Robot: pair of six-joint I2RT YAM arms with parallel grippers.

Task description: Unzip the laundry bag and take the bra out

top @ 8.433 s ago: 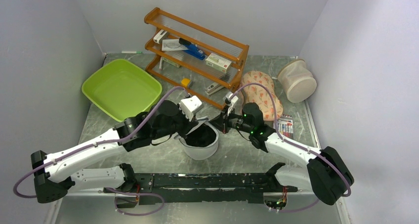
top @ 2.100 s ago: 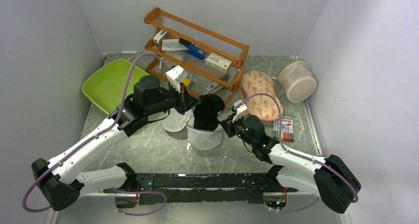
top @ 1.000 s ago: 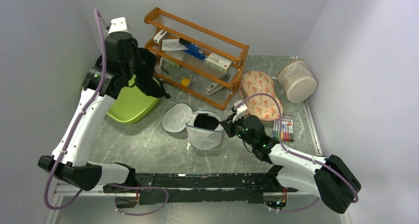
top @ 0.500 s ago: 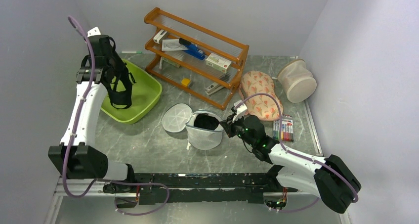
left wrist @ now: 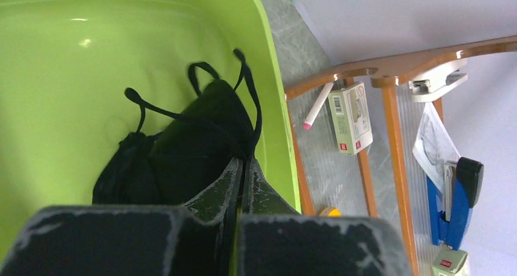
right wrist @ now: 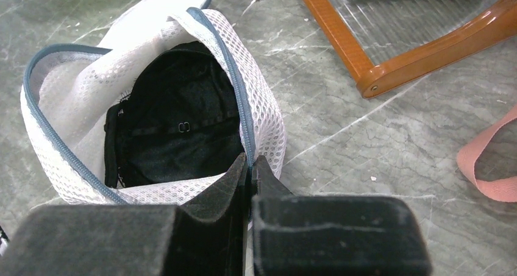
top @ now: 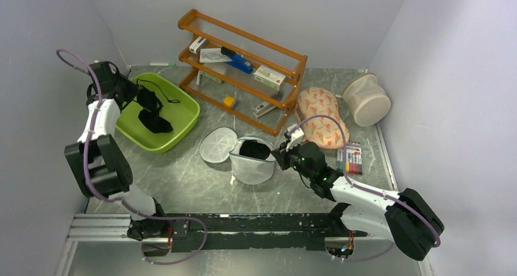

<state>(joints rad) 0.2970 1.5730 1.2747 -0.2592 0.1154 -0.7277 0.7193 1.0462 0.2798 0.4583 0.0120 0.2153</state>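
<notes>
The white mesh laundry bag stands open at mid-table, its disc lid flopped to the left. Black fabric still shows inside it, also in the right wrist view. My right gripper is shut on the bag's zipped rim; the fingertips meet on the mesh. My left gripper is over the green tub, shut on the black bra. In the left wrist view the bra lies in the tub with its straps spread, pinched at the gripper.
A wooden rack with small boxes stands behind the bag. An orange-patterned cream pouch, a beige mesh cylinder and a pack of markers are on the right. The green tub sits at the far left by the wall.
My left arm lifted the bra out of the bag, swung it left and lowered it into the green tub. My right gripper opened and shut again on the bag's rim.
</notes>
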